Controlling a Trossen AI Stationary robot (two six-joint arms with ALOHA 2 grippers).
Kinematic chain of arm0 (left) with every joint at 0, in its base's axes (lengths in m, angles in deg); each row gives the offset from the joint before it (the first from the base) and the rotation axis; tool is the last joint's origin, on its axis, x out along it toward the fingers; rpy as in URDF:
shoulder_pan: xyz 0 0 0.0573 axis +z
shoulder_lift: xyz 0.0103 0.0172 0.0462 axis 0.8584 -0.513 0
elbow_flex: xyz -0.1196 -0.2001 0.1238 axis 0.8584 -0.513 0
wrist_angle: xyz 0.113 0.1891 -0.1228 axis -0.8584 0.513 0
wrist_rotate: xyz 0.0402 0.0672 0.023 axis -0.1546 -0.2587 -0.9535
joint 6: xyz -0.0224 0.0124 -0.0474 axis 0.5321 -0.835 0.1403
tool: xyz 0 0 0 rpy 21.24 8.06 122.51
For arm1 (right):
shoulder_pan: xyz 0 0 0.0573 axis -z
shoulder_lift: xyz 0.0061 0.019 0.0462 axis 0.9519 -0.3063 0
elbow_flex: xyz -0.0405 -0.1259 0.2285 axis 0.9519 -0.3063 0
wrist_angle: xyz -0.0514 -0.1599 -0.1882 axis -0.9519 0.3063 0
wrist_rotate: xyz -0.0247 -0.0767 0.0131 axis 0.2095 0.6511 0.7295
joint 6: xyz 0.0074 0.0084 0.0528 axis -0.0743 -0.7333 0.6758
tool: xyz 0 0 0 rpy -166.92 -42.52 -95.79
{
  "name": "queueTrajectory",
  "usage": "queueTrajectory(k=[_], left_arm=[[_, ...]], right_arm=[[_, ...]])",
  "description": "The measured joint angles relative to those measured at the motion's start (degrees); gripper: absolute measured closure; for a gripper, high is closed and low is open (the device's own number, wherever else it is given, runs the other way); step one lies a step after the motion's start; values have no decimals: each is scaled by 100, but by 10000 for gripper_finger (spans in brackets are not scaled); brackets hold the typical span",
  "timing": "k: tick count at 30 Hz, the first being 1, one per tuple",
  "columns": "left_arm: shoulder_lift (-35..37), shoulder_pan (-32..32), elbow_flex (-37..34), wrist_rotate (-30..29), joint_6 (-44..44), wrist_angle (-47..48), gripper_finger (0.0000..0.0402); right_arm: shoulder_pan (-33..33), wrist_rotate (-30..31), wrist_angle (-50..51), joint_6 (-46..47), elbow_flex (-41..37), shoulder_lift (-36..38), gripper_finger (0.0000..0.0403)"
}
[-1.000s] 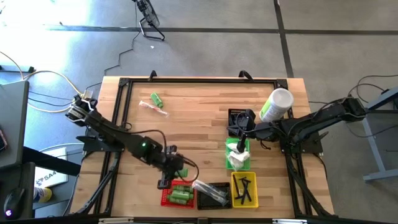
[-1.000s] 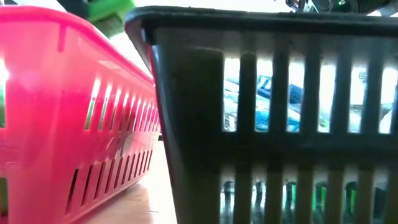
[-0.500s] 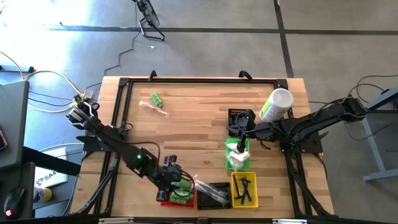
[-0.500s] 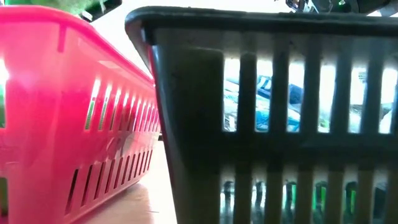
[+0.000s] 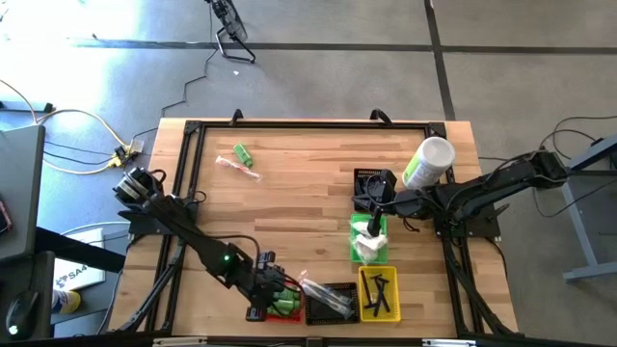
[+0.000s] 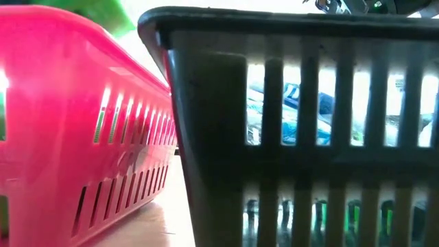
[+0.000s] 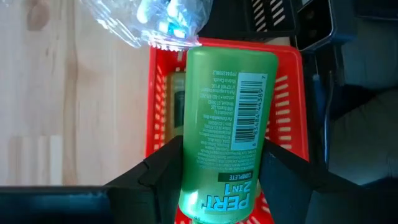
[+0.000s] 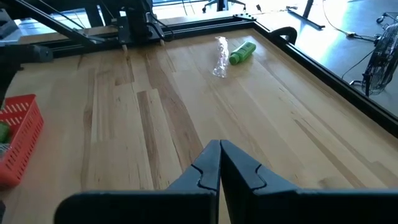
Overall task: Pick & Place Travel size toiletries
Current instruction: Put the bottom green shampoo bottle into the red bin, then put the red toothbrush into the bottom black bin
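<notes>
1. Left gripper [image 7: 217,168]: fingers clamped on either side of a green bottle [image 7: 224,124], which carries a barcode label and lies lengthwise between them. In the high view the gripper [image 5: 273,291] is at the near edge of the table [image 5: 289,193], directly over the red basket [image 5: 275,306].
2. Red basket [image 7: 289,118]: seen below the held bottle in the left wrist view; at least one further green bottle [image 7: 174,106] lies inside it.
3. Black basket [image 5: 328,301]: just beside the red basket along the near edge, holding clear-wrapped items [image 5: 318,292] whose wrapping reaches over the red basket's rim. In the low view its slatted wall [image 6: 295,123] fills most of the picture, with the red basket's wall [image 6: 75,123] next to it.
4. Yellow basket [image 5: 379,294]: next in the row toward the near right corner, containing thin black combs [image 5: 378,289].
5. Right gripper [image 8: 219,163]: fingers pressed together, holding nothing. In the high view it [image 5: 378,217] hangs over the right half of the table, above a green basket [image 5: 369,241] that holds white packets [image 5: 368,246].
6. Second black basket [image 5: 371,183]: just beyond the green basket.
7. White round canister [image 5: 429,159]: near the far right corner.
8. Loose green bottle [image 5: 243,153] and clear-wrapped item [image 5: 234,166]: lying together near the far left corner, well apart from both grippers.
</notes>
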Motion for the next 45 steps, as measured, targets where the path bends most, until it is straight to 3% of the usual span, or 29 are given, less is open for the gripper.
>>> queueTrajectory(k=[17, 29, 34, 45], left_arm=[[-76, 59, 0, 39, 60, 48, 222], [-71, 90, 0, 66, 47, 69, 160], [-12, 98, 0, 71, 35, 37, 185], [288, 672, -2, 118, -311, 726, 294]], right_arm=[[2, -3, 78, 0, 0, 0, 401], [1, -4, 140, 0, 0, 0, 401], [0, -4, 138, -6, 0, 0, 401], [2, -4, 115, -24, 0, 0, 401]])
